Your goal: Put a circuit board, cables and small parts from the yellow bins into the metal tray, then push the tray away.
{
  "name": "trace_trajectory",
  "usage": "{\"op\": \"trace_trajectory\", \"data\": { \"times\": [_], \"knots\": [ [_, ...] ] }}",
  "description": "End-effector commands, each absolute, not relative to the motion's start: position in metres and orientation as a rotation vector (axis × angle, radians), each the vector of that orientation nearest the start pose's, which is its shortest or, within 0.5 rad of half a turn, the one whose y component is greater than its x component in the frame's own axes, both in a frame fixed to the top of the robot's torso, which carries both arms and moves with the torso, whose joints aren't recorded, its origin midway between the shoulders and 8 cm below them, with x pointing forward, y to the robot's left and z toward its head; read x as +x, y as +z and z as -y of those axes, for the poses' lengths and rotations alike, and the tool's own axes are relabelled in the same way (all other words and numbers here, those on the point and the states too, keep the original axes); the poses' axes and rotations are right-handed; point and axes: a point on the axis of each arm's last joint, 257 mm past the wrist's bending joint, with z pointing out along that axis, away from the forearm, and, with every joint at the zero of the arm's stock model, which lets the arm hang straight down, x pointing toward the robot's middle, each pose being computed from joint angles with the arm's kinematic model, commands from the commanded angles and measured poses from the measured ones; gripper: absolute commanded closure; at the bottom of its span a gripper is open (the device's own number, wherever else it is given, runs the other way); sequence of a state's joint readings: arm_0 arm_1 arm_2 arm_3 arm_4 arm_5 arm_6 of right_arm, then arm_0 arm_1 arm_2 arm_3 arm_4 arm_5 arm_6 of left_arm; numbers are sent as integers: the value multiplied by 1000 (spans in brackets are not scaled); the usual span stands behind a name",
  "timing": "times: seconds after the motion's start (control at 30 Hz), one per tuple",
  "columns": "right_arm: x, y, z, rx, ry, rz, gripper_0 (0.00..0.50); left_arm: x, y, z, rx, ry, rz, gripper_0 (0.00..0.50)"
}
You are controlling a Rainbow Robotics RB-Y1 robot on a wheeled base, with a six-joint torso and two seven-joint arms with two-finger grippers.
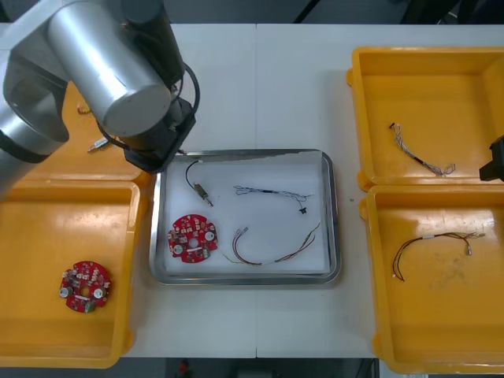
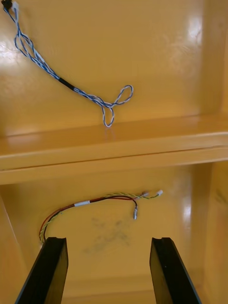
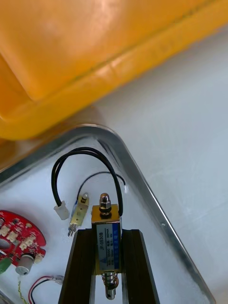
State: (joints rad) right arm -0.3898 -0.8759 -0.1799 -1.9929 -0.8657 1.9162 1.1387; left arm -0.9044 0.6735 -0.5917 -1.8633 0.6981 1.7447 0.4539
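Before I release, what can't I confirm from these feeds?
Front view: the left arm hides the left end effector, its small metal part and most of the far left bin.
Front view: the right edge cuts off the right end effector.
Left wrist view: the part's exact height above the metal tray cannot be told.

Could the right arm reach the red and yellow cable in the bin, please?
Probably yes: the right claw hangs open near that bin, the cable lying bare; the left claw holds a small metal part over the tray.
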Motion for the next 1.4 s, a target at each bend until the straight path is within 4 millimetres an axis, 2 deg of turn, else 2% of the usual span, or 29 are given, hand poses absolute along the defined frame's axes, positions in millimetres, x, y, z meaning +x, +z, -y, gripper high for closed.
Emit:
{"op": "trace_trajectory", "data": {
  "times": [0.03, 0.23, 0.43, 0.6, 0.73, 0.9, 0.93, 1.07, 1.17, 1.3, 1.4],
  "knots": [
    [411, -123, 393, 194, -66, -2669, 0, 498, -155, -105, -1245, -380, -2297, 500],
    [405, -133, 394, 190, -65, -2694, 0, 502, -181, -75, -1195, -366, -2308, 500],
    [405, -133, 394, 190, -65, -2694, 0, 498, -207, -53, -1152, -354, -2351, 500],
    [405, -133, 394, 190, -65, -2694, 0, 491, -230, -41, -1118, -353, -2384, 500],
    [405, -133, 394, 190, -65, -2694, 0, 484, -246, -39, -1076, -329, -2406, 496],
    [405, -133, 394, 190, -65, -2694, 0, 478, -256, -38, -1043, -306, -2421, 447],
    [405, -133, 394, 190, -65, -2694, 0, 478, -256, -38, -1040, -306, -2422, 416],
    [405, -133, 394, 190, -65, -2694, 0, 482, -254, -36, -1019, -319, -2415, 223],
    [405, -133, 394, 190, -65, -2694, 0, 485, -251, -36, -1009, -320, -2406, 139],
    [405, -133, 394, 190, -65, -2694, 0, 489, -247, -39, -994, -315, -2391, 83],
    [405, -133, 394, 190, -65, -2694, 0, 493, -234, -45, -971, -313, -2374, 46]
  ]
}}
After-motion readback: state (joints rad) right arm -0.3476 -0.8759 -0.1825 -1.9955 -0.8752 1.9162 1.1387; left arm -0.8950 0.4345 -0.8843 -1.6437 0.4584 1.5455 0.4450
